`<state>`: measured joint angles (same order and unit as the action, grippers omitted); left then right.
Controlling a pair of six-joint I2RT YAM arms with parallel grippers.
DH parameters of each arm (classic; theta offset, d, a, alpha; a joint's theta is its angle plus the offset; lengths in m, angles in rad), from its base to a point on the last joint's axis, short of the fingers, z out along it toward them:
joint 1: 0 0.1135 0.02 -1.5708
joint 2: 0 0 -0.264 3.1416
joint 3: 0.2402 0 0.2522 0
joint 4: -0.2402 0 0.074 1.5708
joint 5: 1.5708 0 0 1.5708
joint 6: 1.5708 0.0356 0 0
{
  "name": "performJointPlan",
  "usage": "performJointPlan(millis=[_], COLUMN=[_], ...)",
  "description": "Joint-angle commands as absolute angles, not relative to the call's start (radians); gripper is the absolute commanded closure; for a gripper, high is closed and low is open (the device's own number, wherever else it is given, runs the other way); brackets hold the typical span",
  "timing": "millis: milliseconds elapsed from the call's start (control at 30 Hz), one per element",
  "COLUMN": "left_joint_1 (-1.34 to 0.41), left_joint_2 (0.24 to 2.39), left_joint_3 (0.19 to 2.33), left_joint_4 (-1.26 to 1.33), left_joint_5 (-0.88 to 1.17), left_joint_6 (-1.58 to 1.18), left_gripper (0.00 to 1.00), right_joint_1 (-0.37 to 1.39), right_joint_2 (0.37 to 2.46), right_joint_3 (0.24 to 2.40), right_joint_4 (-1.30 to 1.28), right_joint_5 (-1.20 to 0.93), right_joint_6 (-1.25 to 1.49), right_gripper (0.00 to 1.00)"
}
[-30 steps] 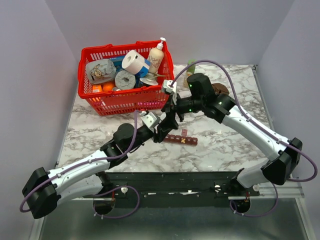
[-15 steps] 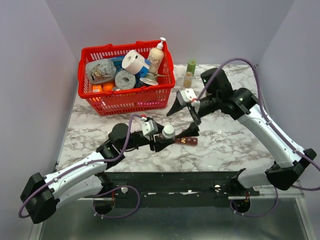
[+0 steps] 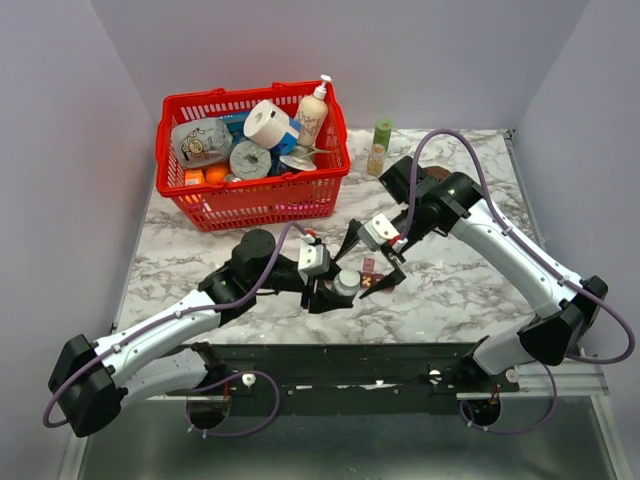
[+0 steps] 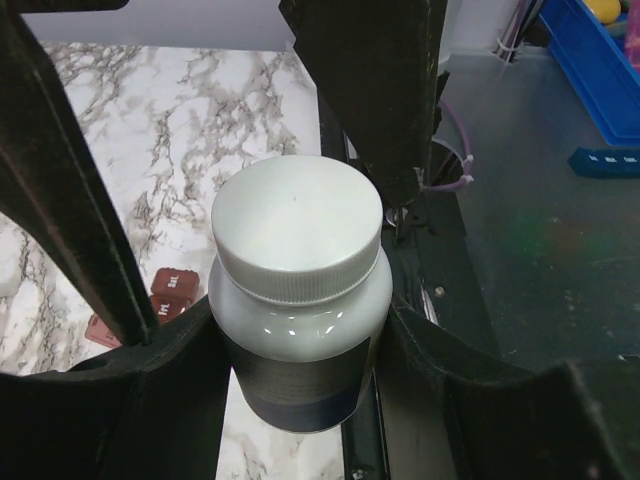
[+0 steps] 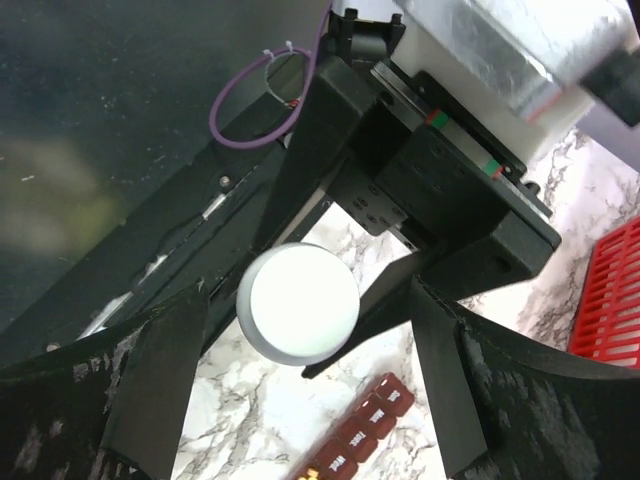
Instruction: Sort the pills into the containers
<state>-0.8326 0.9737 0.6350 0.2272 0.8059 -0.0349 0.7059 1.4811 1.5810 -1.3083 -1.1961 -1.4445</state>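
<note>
My left gripper (image 3: 335, 288) is shut on a grey pill bottle (image 4: 297, 345) with a white ribbed cap (image 4: 297, 222), holding it upright near the table's front edge. My right gripper (image 3: 368, 260) hangs open over that cap (image 5: 292, 308). Its fingers (image 5: 165, 375) stand on either side of the cap with gaps, touching nothing. The containers (image 5: 368, 424), a dark red strip of lettered compartments, lie on the marble just beyond the bottle. They also show in the top view (image 3: 372, 283), partly covered by both grippers. A yellow speck shows in one compartment. No loose pills are in view.
A red basket (image 3: 198, 205) full of groceries stands at the back left. A green-capped bottle (image 3: 381, 143) stands at the back middle. The dark frame along the table's front edge (image 4: 420, 300) runs right under the held bottle.
My right gripper swung out to the right, then came in over the bottle's cap. My left gripper carried the bottle a little to the right.
</note>
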Motion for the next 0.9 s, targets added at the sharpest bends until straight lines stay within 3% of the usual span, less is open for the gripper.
performJointPlan(millis=[0, 200, 300, 333, 467, 600, 733, 867], left_joint_1=[-0.827, -0.822, -0.822, -0.822, -0.822, -0.822, -0.830, -0.844], left_joint_2=[0.995, 1.011, 1.008, 1.006, 0.970, 0.896, 0.868, 0.913], left_joint_3=[0.687, 0.703, 0.707, 0.707, 0.696, 0.649, 0.611, 0.595], left_joint_4=[0.167, 0.147, 0.156, 0.158, 0.204, 0.351, 0.481, 0.636], left_joint_5=[0.879, 0.884, 0.877, 0.868, 0.763, 0.521, 0.174, -0.151], left_joint_6=[0.023, 0.040, 0.031, 0.028, 0.003, -0.067, -0.162, -0.245], left_gripper=[1.00, 1.00, 1.00, 1.00, 1.00, 1.00, 1.00, 1.00], right_joint_1=[0.715, 0.718, 0.721, 0.721, 0.726, 0.729, 0.729, 0.729], right_joint_2=[1.466, 1.488, 1.493, 1.491, 1.459, 1.422, 1.405, 1.404], right_joint_3=[1.578, 1.583, 1.578, 1.577, 1.525, 1.439, 1.358, 1.263], right_joint_4=[-1.430, -1.463, -1.437, -1.425, -1.216, -0.972, -0.748, -0.545], right_joint_5=[-1.249, -1.223, -1.221, -1.218, -1.172, -1.057, -0.777, -0.516], right_joint_6=[-1.434, -1.407, -1.372, -1.333, -1.125, -0.812, -0.426, -0.217], right_gripper=[0.14, 0.28, 0.41, 0.49, 0.61, 0.70, 0.70, 0.70])
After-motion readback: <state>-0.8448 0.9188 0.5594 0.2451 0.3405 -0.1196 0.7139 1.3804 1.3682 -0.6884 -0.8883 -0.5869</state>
